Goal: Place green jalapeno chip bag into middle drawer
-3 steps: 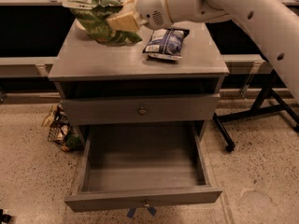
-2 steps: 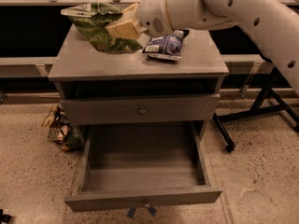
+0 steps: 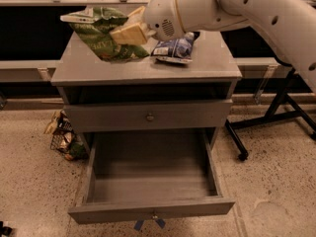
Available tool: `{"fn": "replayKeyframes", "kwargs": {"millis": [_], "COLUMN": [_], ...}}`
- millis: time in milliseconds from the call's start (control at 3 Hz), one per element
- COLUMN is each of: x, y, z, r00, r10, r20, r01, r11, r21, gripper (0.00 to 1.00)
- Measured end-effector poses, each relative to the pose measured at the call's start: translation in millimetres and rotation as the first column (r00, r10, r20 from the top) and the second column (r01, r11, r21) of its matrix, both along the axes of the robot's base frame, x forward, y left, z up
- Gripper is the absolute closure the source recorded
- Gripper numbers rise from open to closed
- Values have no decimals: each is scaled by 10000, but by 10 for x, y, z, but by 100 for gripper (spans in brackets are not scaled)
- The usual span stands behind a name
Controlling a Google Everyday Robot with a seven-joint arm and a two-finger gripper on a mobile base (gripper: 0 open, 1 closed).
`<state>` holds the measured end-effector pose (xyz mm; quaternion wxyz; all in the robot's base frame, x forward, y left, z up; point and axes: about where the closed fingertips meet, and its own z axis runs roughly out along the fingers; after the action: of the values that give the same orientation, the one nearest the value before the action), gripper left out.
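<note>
Pale tan two-finger gripper (image 3: 123,25) on the white robot arm (image 3: 232,6), over the left rear of the cabinet top. Its fingers (image 3: 129,33) are clamped on the right side of the green jalapeno chip bag (image 3: 98,38), a crinkled leafy-print bag with pale sealed ends. The bag hangs tilted over the top's left part; whether its lower edge touches the surface cannot be told. Just right of it a dark blue-and-white chip bag (image 3: 174,48) lies on the grey wooden cabinet (image 3: 212,68). Below the top sits a shut grey drawer front with a round knob (image 3: 149,116). Beneath that, the middle drawer (image 3: 148,210), a deep grey box, stands pulled out, with blue tape bits (image 3: 148,224) under its front edge. A wire basket (image 3: 63,138) rests on the speckled floor (image 3: 276,191) at the cabinet's left.
</note>
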<state>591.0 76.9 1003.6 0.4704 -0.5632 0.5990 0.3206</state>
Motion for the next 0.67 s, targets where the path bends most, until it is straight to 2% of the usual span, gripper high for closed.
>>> {"fn": "replayKeyframes", "kwargs": {"millis": [333,667], "x": [-431,-934], "y": [10,15], "z": [193,-7], "r00": [9980,9886], "r10": [-57,-326], "r20": [-632,-1467], "r01": [79,406], "r11": [9994,9978], "r21": [348,516], "gripper": [100,100]}}
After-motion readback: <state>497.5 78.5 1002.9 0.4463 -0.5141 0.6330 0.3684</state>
